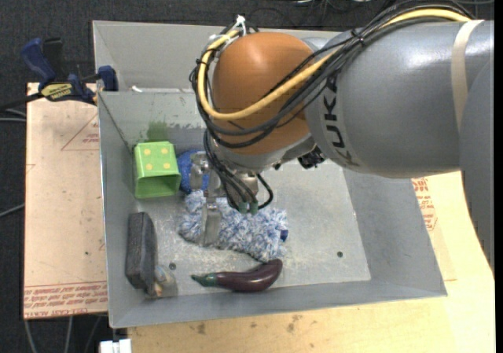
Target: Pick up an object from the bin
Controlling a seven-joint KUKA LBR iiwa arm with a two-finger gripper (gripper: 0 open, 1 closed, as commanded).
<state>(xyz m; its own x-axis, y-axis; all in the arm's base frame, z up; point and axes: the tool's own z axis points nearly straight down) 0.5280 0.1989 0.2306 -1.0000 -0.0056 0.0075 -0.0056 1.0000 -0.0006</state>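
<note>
My gripper (pixel 211 232) hangs below the orange cover and reaches down into the left middle of the bin. Its tip rests on the left part of a crumpled blue-and-white cloth (pixel 247 232). A small blue thing (pixel 185 174) lies just to its upper left, partly hidden by the gripper. Beyond that, a green cube with yellow dots (pixel 156 169) sits against the left wall. A purple toy eggplant (pixel 250 277) lies in front of the cloth, near the bin's front wall.
A dark grey oblong block (pixel 141 252) lies along the left wall at the front. The arm and its orange cover hide the bin's back and middle. The right half of the bin floor is bare metal.
</note>
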